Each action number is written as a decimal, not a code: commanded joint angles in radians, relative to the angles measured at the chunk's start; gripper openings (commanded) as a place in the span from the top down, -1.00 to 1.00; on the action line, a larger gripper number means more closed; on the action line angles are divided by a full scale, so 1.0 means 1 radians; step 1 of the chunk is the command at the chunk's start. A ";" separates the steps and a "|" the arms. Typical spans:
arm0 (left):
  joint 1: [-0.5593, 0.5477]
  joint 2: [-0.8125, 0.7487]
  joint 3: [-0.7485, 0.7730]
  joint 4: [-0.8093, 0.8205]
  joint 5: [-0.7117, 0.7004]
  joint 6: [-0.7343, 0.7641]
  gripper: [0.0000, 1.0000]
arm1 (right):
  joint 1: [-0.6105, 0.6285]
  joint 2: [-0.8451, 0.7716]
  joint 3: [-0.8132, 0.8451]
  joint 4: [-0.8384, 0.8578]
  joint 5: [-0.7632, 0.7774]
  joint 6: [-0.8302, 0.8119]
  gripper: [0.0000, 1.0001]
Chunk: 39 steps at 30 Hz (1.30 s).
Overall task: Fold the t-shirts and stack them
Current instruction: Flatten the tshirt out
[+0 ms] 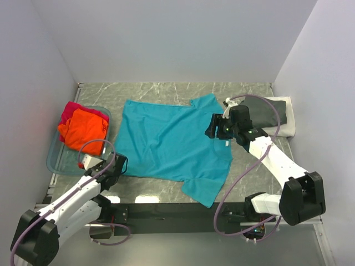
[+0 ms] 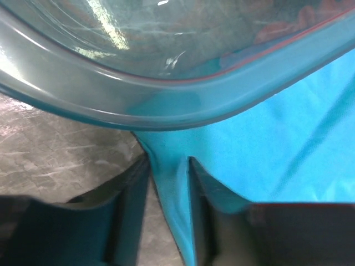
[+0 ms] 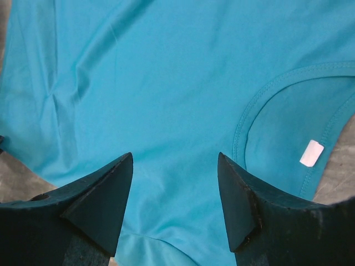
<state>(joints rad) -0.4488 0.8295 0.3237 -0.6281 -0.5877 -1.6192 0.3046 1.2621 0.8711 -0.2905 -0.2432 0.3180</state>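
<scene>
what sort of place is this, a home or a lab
Most likely a robot test cell, not a home: a marble-look table boxed in by bare white walls, a left arm and right arm bolted at its near edge, a teal t-shirt spread for folding.

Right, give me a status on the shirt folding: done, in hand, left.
Done: the dark grey t-shirt lies folded on the white t-shirt at the far right. In hand: the teal t-shirt is spread flat, its edge between the fingers of the left gripper, the right gripper open above it near the collar. Left: folding teal, then the orange t-shirt and magenta-red t-shirt bunched in the tub.
</scene>
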 commanded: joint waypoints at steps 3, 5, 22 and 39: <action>-0.004 0.010 -0.014 0.021 -0.003 -0.007 0.58 | 0.007 -0.056 0.008 -0.007 0.025 0.000 -0.38; -0.004 -0.001 -0.014 0.016 -0.006 -0.004 0.85 | 0.007 -0.076 -0.001 -0.016 0.025 0.001 -0.38; -0.004 -0.138 0.026 -0.070 -0.024 0.111 0.99 | 0.435 -0.308 -0.271 -0.274 0.154 0.323 -0.36; -0.002 -0.187 0.000 -0.010 0.008 0.205 0.99 | 0.815 -0.521 -0.365 -0.599 0.269 0.779 -0.35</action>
<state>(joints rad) -0.4488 0.6514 0.3145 -0.6594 -0.5800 -1.4437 1.0847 0.7536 0.5110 -0.8253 -0.0181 0.9897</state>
